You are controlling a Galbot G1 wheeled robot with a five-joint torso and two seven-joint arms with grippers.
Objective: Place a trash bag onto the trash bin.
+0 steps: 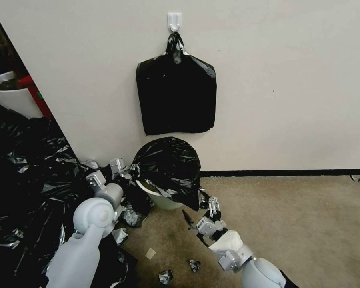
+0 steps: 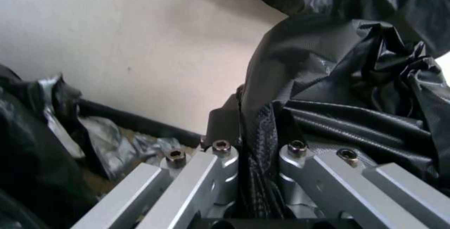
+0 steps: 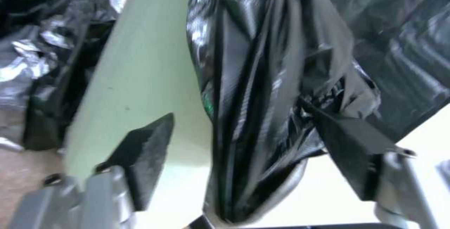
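1. Two grippers flank my trash bag [image 1: 170, 168], draped over the trash bin [image 1: 164, 199] on the floor by the wall.
2. Right gripper [image 1: 212, 206]: jaws apart, straddling the hanging bag edge.
3. Left gripper [image 1: 118, 168]: jaws clamped on bag film.

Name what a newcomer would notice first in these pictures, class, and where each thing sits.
The glossy black trash bag draped over the cream-white trash bin at the foot of the wall. The left end effector is shut on its film, and the right end effector is open at its other side. Above hangs a flat stack of black bags on a wall hook.
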